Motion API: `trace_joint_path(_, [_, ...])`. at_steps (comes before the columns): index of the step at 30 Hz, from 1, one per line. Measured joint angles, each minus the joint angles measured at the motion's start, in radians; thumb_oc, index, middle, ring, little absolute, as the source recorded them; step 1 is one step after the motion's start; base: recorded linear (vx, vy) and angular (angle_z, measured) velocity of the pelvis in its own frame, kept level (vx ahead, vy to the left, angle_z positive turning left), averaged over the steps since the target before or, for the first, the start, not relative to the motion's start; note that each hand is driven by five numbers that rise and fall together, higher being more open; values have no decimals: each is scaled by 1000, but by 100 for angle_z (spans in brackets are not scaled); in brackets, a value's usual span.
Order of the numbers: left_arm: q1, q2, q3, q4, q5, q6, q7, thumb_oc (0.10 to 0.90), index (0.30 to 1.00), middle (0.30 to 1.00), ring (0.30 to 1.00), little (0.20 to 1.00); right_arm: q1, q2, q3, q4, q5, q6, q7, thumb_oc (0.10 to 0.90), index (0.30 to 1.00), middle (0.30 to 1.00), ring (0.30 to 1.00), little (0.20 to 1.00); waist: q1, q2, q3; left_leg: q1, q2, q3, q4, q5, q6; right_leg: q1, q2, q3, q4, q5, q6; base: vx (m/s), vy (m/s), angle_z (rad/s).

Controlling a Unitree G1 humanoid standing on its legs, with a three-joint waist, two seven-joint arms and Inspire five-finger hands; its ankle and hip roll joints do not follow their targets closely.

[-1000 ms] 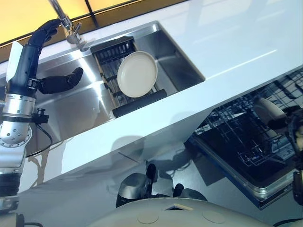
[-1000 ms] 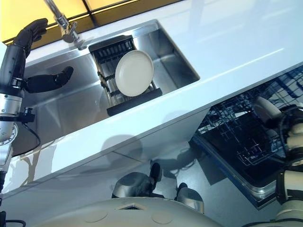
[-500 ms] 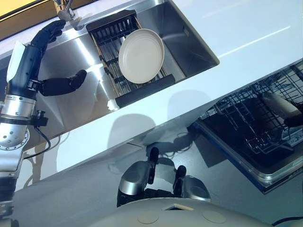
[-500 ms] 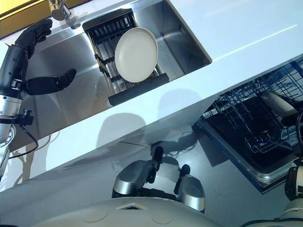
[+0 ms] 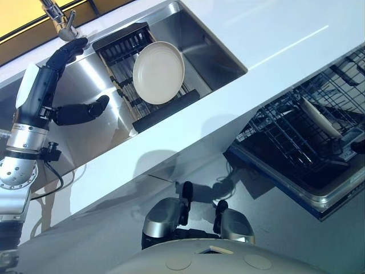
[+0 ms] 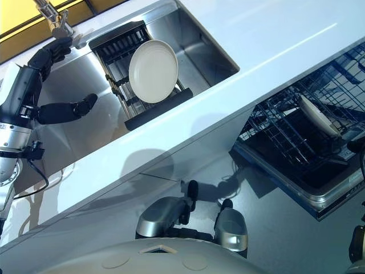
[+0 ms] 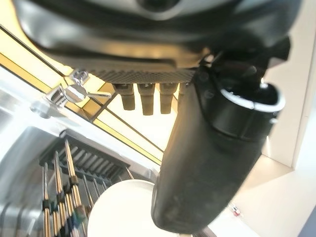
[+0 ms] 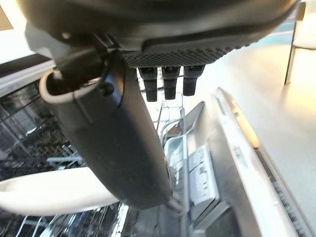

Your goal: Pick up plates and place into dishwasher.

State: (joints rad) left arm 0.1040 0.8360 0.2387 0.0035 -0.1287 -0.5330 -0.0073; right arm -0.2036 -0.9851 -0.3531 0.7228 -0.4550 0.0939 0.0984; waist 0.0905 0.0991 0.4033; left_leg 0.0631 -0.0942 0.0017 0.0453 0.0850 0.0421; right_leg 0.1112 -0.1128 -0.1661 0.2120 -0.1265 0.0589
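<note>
A cream plate (image 5: 158, 72) lies nearly flat in the black dish rack (image 5: 122, 48) inside the steel sink (image 5: 211, 54); it also shows in the left wrist view as plate (image 7: 123, 207). My left hand (image 5: 43, 94) hovers open over the sink's left part, apart from that plate, thumb (image 7: 207, 163) spread wide. A second cream plate (image 6: 318, 115) stands on edge in the dishwasher's wire rack (image 5: 285, 142). My right hand (image 8: 113, 148) is open just beside it, fingers straight, the thumb crossing in front of the plate (image 8: 49, 197).
A white counter (image 5: 274, 40) runs between the sink and the open dishwasher, whose door (image 5: 319, 200) juts out low on the right. A chrome faucet (image 5: 60, 20) stands behind the sink near my left hand's fingers.
The second plate, held by my right hand a second ago, now stands alone in the dishwasher rack; the hand has drawn back to the right. The camera shifted. My left hand stayed over the sink.
</note>
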Motion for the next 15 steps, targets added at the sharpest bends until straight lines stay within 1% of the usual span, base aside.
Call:
trace_joint_path(3, [10,-1,6,0,0,-9,0,800,900,900,900,900,32,0,-39,-63,14,-10,-12,800,900,900,900,900,-10,5,-3,1,3,1,0,0,0,0,3,3,0,0,0,-108,-7,-3])
trace_joint_path(5, [19,-7,13,0,0,-21,-1,800,900,900,900,900,57,6,-73,-109,66,-38,-26,800,900,900,900,900,-14,11,-7,5,4,6,-3,0,0,0,4,7,-1,0,-1,-110,1,-7])
trace_joint_path(8, [33,-56,51,2,-9,-39,-5,800,900,900,900,900,116,30,-110,-217,130,-85,-19,800,900,900,900,900,-22,24,-16,16,4,11,-13,1,1,6,5,12,-3,0,-1,-96,-12,-6])
trace_joint_path(11, [51,-107,92,1,-10,-46,-9,800,900,900,900,900,199,80,-124,-373,196,-101,30,800,900,900,900,900,-35,28,-25,31,4,8,-20,2,2,24,7,10,-13,-1,-2,-147,-44,2])
trace_joint_path(13, [80,-149,113,1,-10,-60,-10,800,900,900,900,900,277,121,-141,-480,264,-106,89,800,900,900,900,900,-39,26,-51,32,4,4,-28,2,2,26,7,6,-22,-1,-3,-189,-81,5])
trace_joint_path(14, [103,-172,120,0,-9,-61,-10,800,900,900,900,900,329,154,-149,-538,304,-105,126,800,900,900,900,900,-40,22,-74,35,5,3,-35,3,4,27,9,4,-27,-2,-4,-179,-80,3])
trace_joint_path(15, [110,-176,121,0,-9,-61,-10,800,900,900,900,900,341,162,-149,-551,317,-104,133,800,900,900,900,900,-41,19,-80,36,5,2,-36,3,4,28,10,4,-29,-2,-4,-179,-81,4])
